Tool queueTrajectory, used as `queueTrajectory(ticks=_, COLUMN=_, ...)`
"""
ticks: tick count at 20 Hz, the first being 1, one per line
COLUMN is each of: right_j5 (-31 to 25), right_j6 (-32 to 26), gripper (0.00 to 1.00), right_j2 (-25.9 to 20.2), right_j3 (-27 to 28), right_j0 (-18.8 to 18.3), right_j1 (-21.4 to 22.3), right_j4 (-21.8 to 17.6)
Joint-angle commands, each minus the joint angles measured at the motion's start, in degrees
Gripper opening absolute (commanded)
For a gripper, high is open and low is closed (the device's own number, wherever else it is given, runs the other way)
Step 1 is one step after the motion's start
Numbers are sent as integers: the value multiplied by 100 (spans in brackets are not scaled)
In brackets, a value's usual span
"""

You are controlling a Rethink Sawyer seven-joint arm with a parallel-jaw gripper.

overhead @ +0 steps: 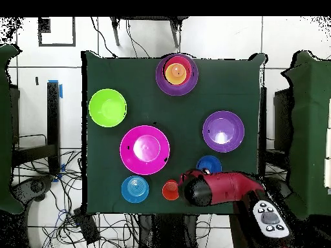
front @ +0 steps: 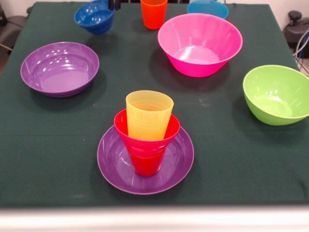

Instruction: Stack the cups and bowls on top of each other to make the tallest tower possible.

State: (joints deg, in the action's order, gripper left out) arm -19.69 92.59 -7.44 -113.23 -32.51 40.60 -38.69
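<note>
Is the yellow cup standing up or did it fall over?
Standing up. The yellow cup sits upright, mouth up, inside the small crimson bowl, which rests on a red cup on the purple bowl.

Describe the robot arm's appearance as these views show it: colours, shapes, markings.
In the overhead view the arm is a thick, rounded red shell with a black cylindrical joint at its end. Beside it sits a grey oval panel with small dark buttons. The front view shows only a dark tip of the gripper at the top edge; no detail there.
</note>
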Motion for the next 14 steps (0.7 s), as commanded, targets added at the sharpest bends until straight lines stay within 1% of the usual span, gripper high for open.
queueTrajectory(ticks=1, right_j5=-1420, right_j6=-1147, gripper=0, right_j2=-1396, right_j3=1359, right_j0=-23, right_j1=97, right_j4=424)
queueTrajectory(ticks=4, right_j5=-2087, right_j6=-1254, gripper=0, right_j2=-1450, right_j3=1712, right_j0=158, right_j1=203, right_j4=465)
queueTrajectory(ticks=6, right_j5=-2460, right_j6=-1460, gripper=0, right_j2=-1571, right_j3=1996, right_j0=210, right_j1=222, right_j4=451)
queueTrajectory(ticks=9, right_j5=-3009, right_j6=-1646, gripper=0, right_j2=-1807, right_j3=2384, right_j0=204, right_j1=231, right_j4=576)
queueTrajectory(ticks=10, right_j5=-3157, right_j6=-1687, gripper=0, right_j2=-1862, right_j3=2526, right_j0=224, right_j1=223, right_j4=583)
queueTrajectory(ticks=14, right_j5=-3566, right_j6=-1744, gripper=0, right_j2=-2042, right_j3=3173, right_j0=343, right_j1=90, right_j4=402)
